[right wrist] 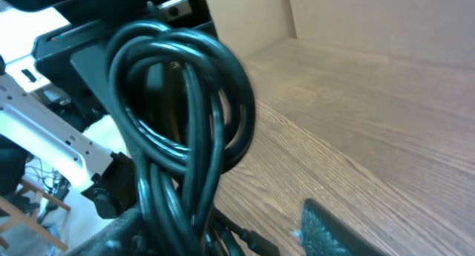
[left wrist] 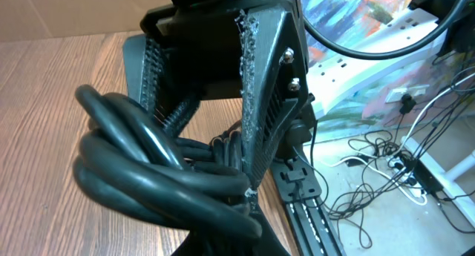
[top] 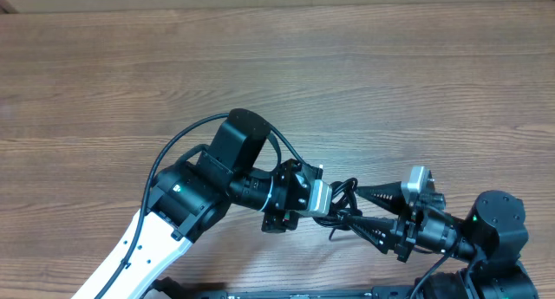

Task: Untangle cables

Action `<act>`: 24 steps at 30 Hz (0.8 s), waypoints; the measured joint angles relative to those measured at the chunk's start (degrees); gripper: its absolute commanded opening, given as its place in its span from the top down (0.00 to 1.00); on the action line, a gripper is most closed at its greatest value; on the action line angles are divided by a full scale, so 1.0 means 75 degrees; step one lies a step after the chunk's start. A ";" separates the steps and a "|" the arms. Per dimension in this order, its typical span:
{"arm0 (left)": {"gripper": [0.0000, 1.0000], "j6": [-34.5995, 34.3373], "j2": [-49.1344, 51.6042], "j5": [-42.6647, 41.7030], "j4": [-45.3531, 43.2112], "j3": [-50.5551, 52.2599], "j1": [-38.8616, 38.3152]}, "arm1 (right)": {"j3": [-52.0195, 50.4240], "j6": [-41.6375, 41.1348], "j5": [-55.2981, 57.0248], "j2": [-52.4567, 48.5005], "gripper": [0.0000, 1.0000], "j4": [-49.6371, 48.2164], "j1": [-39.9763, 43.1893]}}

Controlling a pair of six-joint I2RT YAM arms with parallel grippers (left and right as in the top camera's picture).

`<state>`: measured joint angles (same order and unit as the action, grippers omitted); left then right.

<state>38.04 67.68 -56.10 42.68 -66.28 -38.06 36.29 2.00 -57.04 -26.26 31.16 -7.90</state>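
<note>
The right gripper (left wrist: 204,148) sets its black ribbed fingers (left wrist: 267,100) either side of the knotted bundle of thin black cables (left wrist: 148,174). I cannot tell whether they pinch it, while the left gripper faces it with fingers (top: 375,194) shut, all at the near right of the brown wood-grain surface (top: 260,65). A hard pull apart would probably cinch the knot tighter, or a cord could slip free. The bundle's long axis runs roughly left to right between the grippers, a loop bulging toward the far side.

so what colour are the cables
Black, with a slight sheen. The cables show best in the right wrist view.
</note>
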 measured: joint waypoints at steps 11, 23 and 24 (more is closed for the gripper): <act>0.96 -0.0093 0.0344 -0.0321 -0.0070 0.0000 -0.0079 | 0.0000 -0.0067 -0.0198 0.0000 0.75 -0.0160 0.0000; 0.44 -0.0833 0.0350 0.0108 -0.0210 -0.0012 -0.0233 | 0.0000 -0.0076 -0.0501 0.0006 0.96 -0.0233 0.0000; 0.39 -0.1037 0.0350 0.0262 -0.0195 -0.0012 -0.0271 | 0.0000 -0.0076 -0.0475 0.0006 0.96 -0.0256 0.0000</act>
<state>30.26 70.30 -54.13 41.21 -66.37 -40.10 36.29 1.43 -60.60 -26.22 29.23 -7.90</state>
